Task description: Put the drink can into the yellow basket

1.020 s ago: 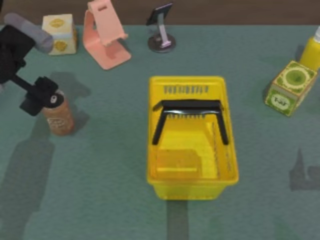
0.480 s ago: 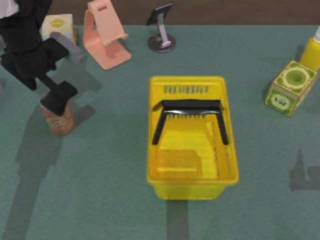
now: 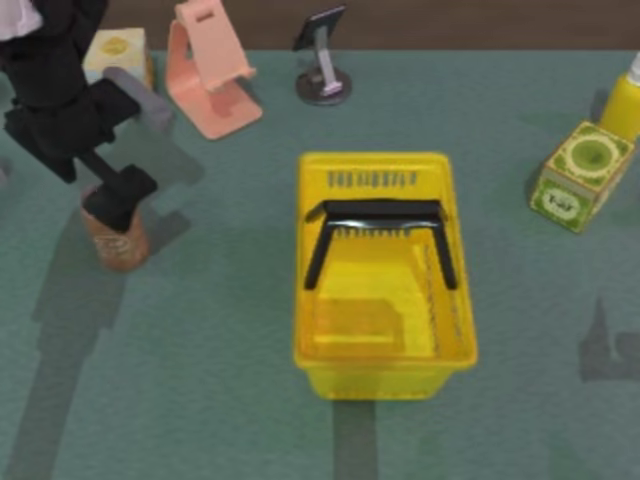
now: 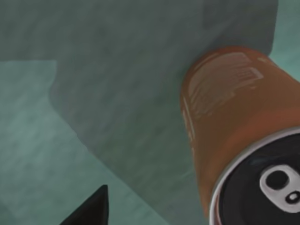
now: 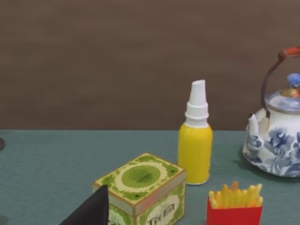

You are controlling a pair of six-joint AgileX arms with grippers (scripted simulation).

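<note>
The drink can (image 3: 118, 242) stands upright on the table at the left, orange-brown with pale markings. My left gripper (image 3: 118, 198) hangs right over its top, open, and hides the lid from above. In the left wrist view the drink can (image 4: 234, 122) fills one side, its dark silver-rimmed lid close to the camera. One dark fingertip (image 4: 93, 211) stands well apart from it. The yellow basket (image 3: 455, 330) sits at the table's middle with its black handle (image 3: 378, 212) folded across the opening. My right arm is parked off the right side; only its fingertip (image 5: 93, 211) shows.
A cream-and-yellow cube box (image 3: 118, 55), a pink stand (image 3: 208, 75) and a phone holder (image 3: 324, 60) line the back left. A green tea box (image 3: 580, 175) and a yellow bottle (image 3: 625, 100) stand at the right. A teapot (image 5: 279, 136) and fries (image 5: 234, 206) are near them.
My left arm swung in from the left edge and its gripper came over the can's top. In the last half second it barely moved. The can and basket stayed put.
</note>
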